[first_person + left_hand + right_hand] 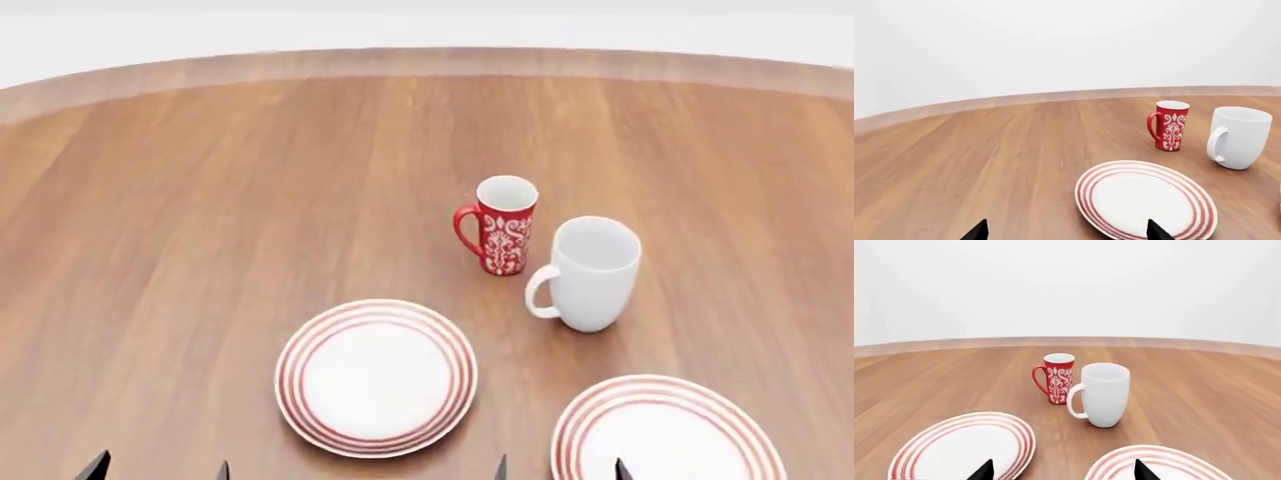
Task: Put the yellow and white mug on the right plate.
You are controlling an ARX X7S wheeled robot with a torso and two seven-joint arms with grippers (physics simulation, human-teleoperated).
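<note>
The yellow and white mug is out of view in all three frames. The right plate (pixel 667 438), white with thin red rings, lies empty at the near right of the wooden table; it also shows in the right wrist view (pixel 1157 462). My right gripper (pixel 561 472) is open and empty at that plate's near left edge, with only its dark fingertips showing; in its own wrist view (pixel 1064 474) it straddles the gap between the two plates. My left gripper (pixel 158 470) is open and empty, near and left of the left plate; its wrist view (pixel 1067 234) shows the tips wide apart.
The identical left plate (pixel 376 376) lies empty near the table's middle front, also in the left wrist view (pixel 1145 200). A slim red patterned mug (pixel 502 224) and a taller all-white mug (pixel 589 272) stand upright behind the plates. The round table's far edge (pixel 427 60) curves across the back.
</note>
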